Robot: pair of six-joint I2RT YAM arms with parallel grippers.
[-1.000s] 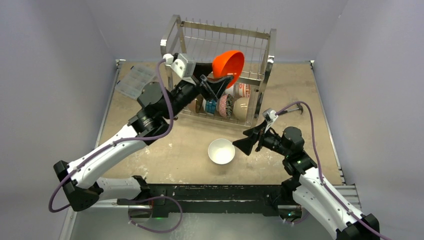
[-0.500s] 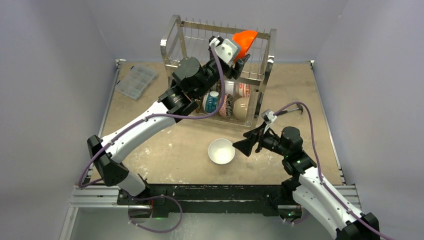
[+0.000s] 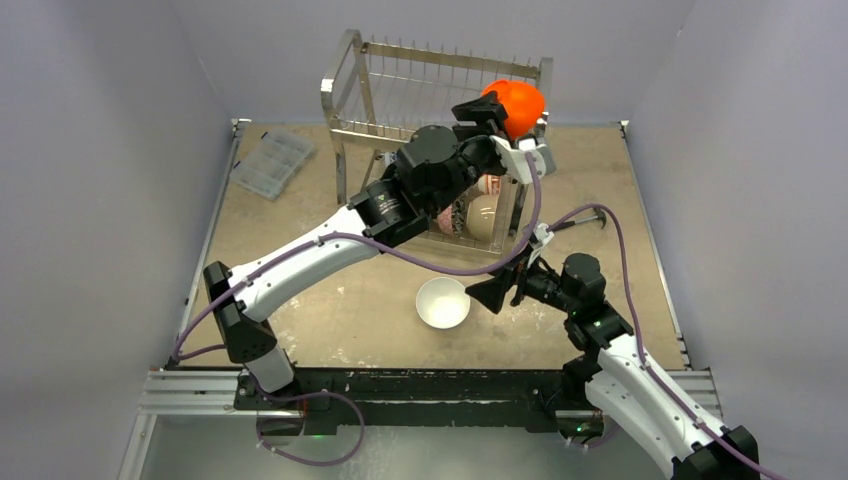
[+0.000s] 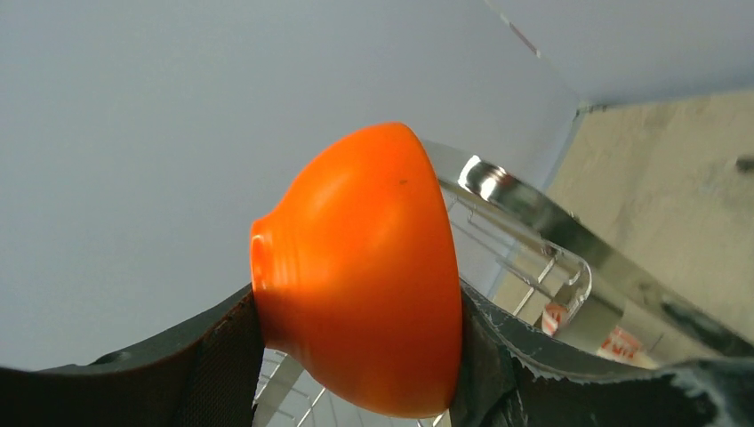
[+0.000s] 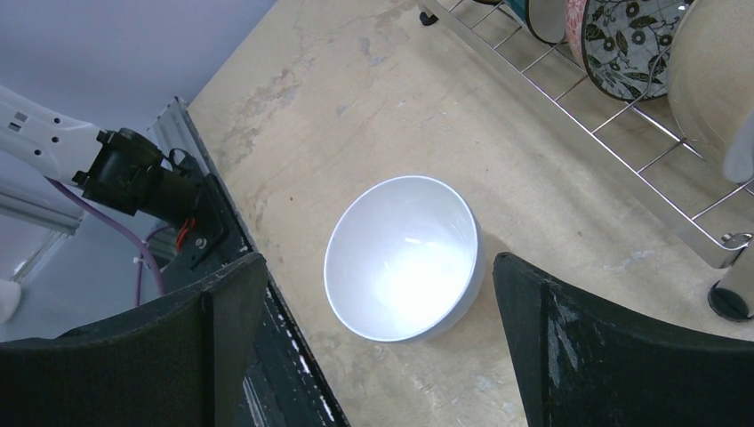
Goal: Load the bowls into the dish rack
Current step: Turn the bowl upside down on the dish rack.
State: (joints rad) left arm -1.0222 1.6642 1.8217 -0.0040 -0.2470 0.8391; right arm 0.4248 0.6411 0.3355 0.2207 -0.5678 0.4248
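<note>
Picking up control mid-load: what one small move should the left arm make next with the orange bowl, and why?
Probably lower the orange bowl a little into the dish rack's upper tier. The left gripper holds it clamped up at the right end of the top rail, apparently not yet resting in the wires.

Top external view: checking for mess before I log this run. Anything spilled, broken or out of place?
Nothing stands out. The white bowl sits upright on the table, unbroken; the left end effector holds the orange bowl whole at the top corner of the dish rack.
</note>
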